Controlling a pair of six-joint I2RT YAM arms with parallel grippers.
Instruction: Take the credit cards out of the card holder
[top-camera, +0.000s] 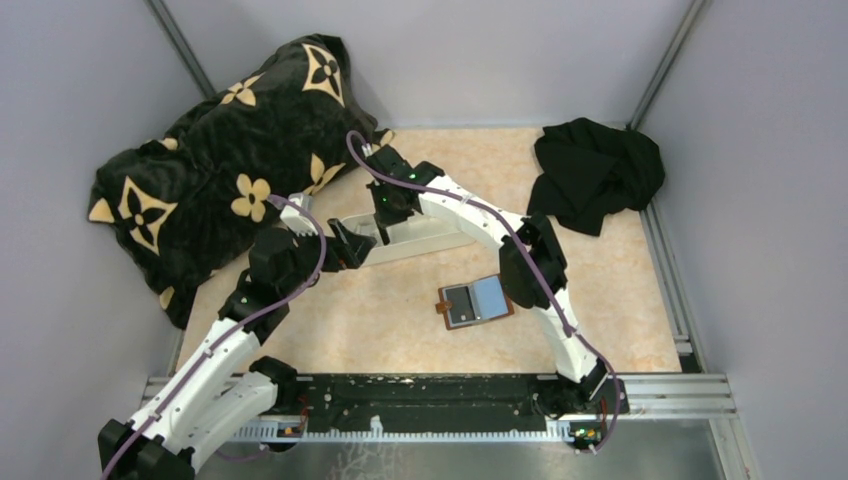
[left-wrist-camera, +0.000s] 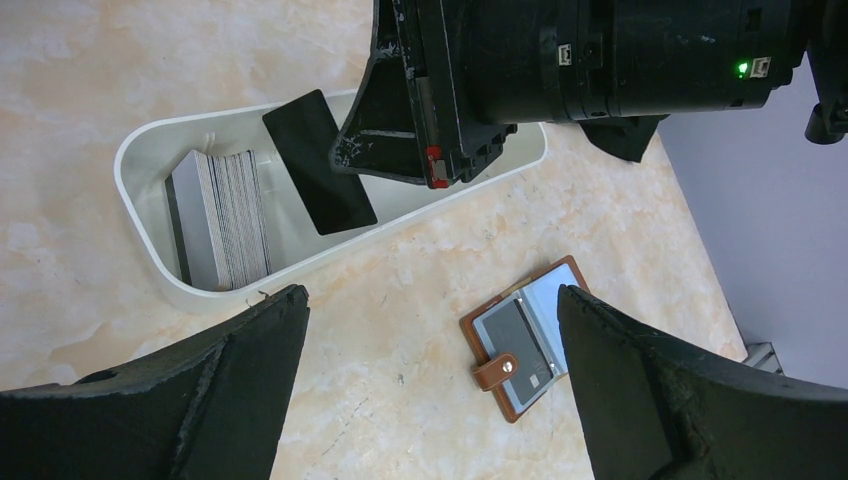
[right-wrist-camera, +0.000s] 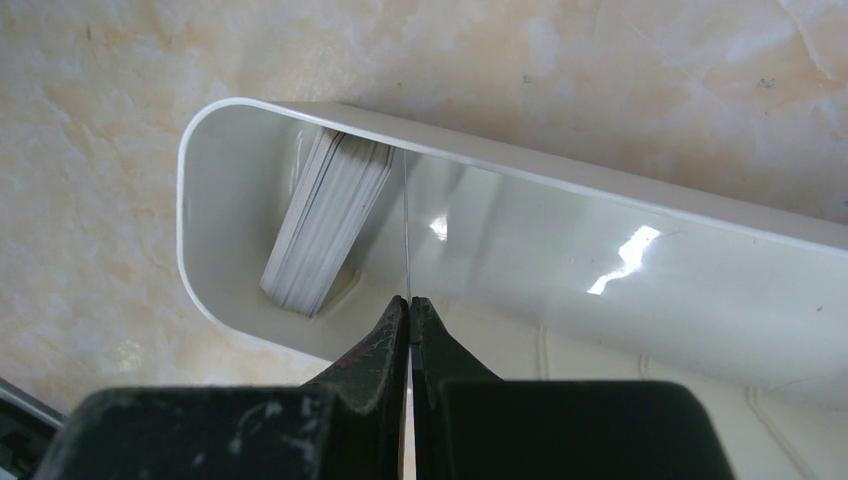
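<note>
Pale grey panel walls (top-camera: 450, 50) enclose a beige marbled tabletop (top-camera: 400, 330) on three sides, with slim metal posts (top-camera: 180, 40) in the far corners. A black plush cushion with tan flower motifs (top-camera: 230, 170) lies far left, a crumpled black cloth (top-camera: 595, 170) far right. Ribbed aluminium rails (top-camera: 670, 395) edge the near side. The light is soft and even.

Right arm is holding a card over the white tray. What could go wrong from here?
1. The right gripper pinches the card by one edge, so it may slip or tip against the stack rather than settle in the white tray.
2. The card holder lies open and unheld, with a grey card in its pocket. With the left gripper open above the table, the next pull may drag it.
</note>
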